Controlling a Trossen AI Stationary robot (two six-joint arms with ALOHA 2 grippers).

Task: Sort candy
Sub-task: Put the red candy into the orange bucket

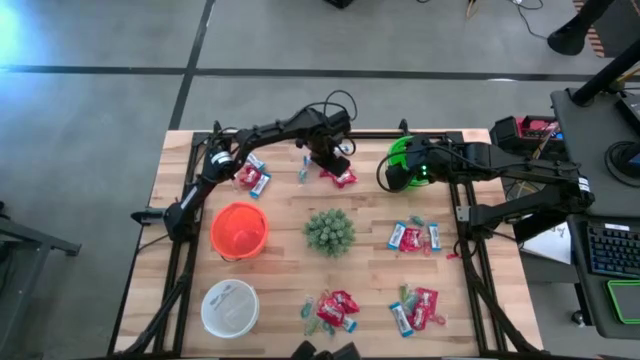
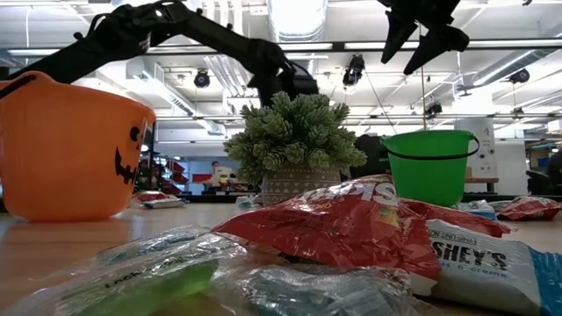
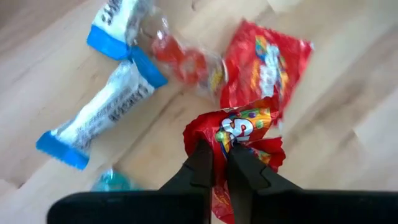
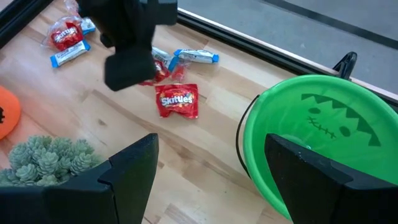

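My left gripper (image 3: 219,146) is at the table's far middle, shut on a red candy packet (image 3: 245,130); the high view shows it there too (image 1: 330,160). A second red packet (image 3: 267,62) and two blue-and-white bars (image 3: 102,109) lie flat on the wood under it. My right gripper (image 4: 211,142) hangs open above the near-left rim of the green bucket (image 4: 311,130) and touches nothing; in the low view this gripper (image 2: 426,44) is well above the green bucket (image 2: 428,167). My left gripper pinches a crumpled edge of the red packet (image 3: 214,127) between its two fingers. The fingers come from above, pointing steeply down. The packet is bunched up and hangs around the fingertips; whether its lower end still touches the table I cannot tell.
An orange bucket (image 1: 239,229) and a white bowl (image 1: 229,307) stand at the left, a spiky green plant (image 1: 329,231) in the middle. More candy piles lie at the far left (image 1: 250,178), right (image 1: 412,237), near middle (image 1: 335,308) and near right (image 1: 418,310).
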